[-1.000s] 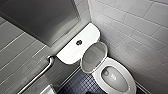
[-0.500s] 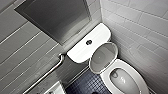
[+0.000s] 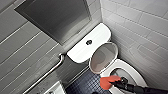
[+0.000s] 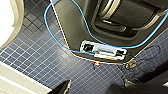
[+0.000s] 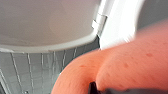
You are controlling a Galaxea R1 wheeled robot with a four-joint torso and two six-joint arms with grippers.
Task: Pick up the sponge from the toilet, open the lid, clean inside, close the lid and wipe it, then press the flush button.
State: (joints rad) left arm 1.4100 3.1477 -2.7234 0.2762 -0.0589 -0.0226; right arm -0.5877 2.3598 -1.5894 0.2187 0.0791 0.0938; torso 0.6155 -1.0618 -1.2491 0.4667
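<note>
In the head view the right claw (image 3: 119, 81) is closed on the sponge (image 3: 109, 82) at the rim of the toilet (image 3: 132, 68), with the lid (image 3: 103, 58) raised. We should keep the grip firm, dip into the bowl and sweep its wall, staying clear of the lid. The left wrist faces the dark tiled floor (image 4: 37, 57). At the right wrist the sponge looks orange, soft and speckled, close to the lid's grey underside

The flush button (image 3: 88, 42) sits on the cistern (image 3: 77, 53); the lid (image 3: 103, 58) stands raised between cistern and bowl (image 3: 132, 72). The sponge (image 3: 109, 81) is at the bowl's rim.
</note>
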